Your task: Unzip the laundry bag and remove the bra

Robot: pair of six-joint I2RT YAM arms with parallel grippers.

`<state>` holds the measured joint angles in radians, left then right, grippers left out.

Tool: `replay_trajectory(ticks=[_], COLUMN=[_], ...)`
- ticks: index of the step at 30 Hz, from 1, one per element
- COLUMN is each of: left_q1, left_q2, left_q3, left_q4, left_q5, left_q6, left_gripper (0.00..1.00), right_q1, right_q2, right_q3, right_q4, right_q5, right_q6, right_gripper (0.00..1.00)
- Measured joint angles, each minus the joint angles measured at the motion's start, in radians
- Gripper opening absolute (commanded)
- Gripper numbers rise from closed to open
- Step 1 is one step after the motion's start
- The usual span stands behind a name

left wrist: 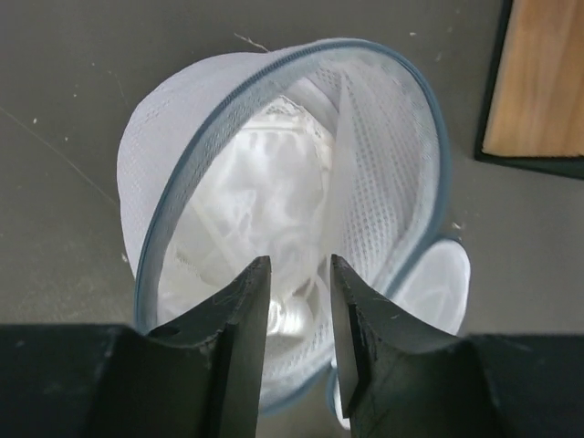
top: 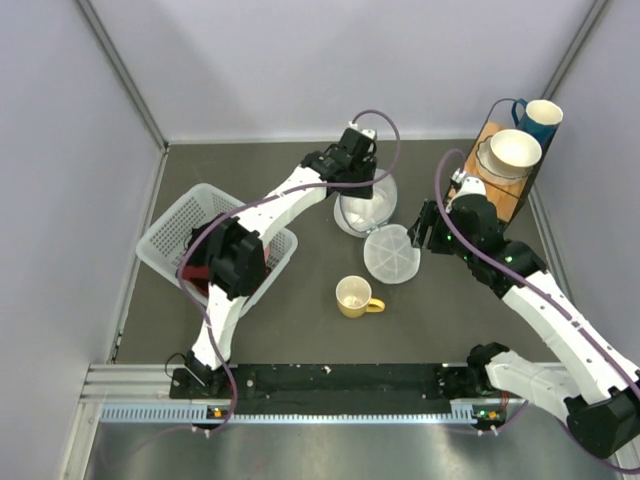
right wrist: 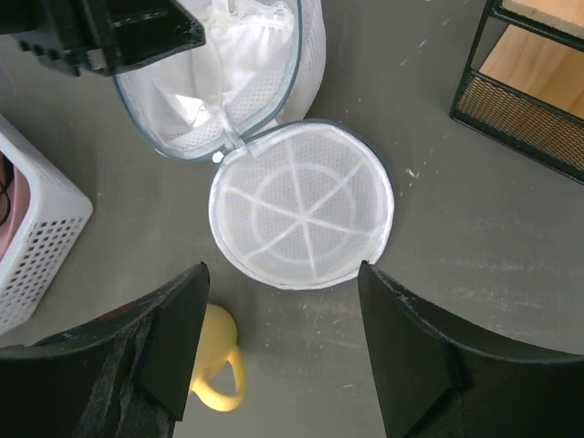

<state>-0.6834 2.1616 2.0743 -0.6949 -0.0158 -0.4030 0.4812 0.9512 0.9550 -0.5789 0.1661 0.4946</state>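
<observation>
laundry bag (right wrist: 301, 205): white mesh, unzipped, halves hinged open | bra (left wrist: 265, 192): white, inside

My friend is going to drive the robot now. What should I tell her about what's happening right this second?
Left gripper: fingers a narrow gap apart, above the open laundry bag and the bra; they don't pinch it yet.
Right gripper: open, empty, above the bag's lid half.
Done: bag unzipped, lid half lying flat on the table beside the other half.
To do: grab the white bra inside the bag and lift it out.
</observation>
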Motion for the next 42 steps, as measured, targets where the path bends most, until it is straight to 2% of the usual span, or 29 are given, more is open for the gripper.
replay_trajectory(ticks=[1,6,12,13,16,17,18,27,35,42], left_q1=[0.0,-0.01,-0.033,-0.035,-0.041,-0.043,-0.045,-0.046,-0.043,-0.015], left_q2=[0.021,0.106,0.224,0.242,0.266,0.266,0.266,0.239,0.061,-0.093], left_q3=[0.01,0.029,0.033,0.033,0.033,0.034,0.035,0.03,-0.009,-0.032], left_q4=[0.01,0.039,0.045,0.044,0.05,0.052,0.053,0.037,-0.016,-0.005], left_q5=[-0.009,-0.121,-0.184,-0.187,-0.198,-0.204,-0.211,-0.199,-0.072,0.099], left_q6=[0.007,0.041,0.065,0.065,0.069,0.073,0.077,0.108,0.117,0.079], left_gripper=[0.45,0.54,0.56,0.55,0.38,0.28,0.01,0.0,0.0,0.0], right_q1=[0.0,0.0,0.0,0.0,0.0,0.0,0.0,0.0,0.0,0.0], right_q2=[0.0,0.017,0.037,0.039,0.04,0.04,0.04,0.046,0.108,0.108], right_q3=[0.0,0.0,0.0,0.0,0.0,0.0,0.0,0.003,0.029,0.06], right_q4=[-0.002,-0.017,-0.018,-0.018,-0.018,-0.018,-0.018,-0.018,-0.021,-0.016], right_q5=[0.0,-0.002,-0.006,-0.006,-0.008,-0.009,-0.01,-0.011,-0.01,-0.003], right_q6=[0.0,0.001,0.001,0.001,0.001,0.001,0.001,0.005,0.003,-0.001], right_gripper=[0.67,0.67,0.67,0.67,0.67,0.67,0.67,0.66,0.67,0.67])
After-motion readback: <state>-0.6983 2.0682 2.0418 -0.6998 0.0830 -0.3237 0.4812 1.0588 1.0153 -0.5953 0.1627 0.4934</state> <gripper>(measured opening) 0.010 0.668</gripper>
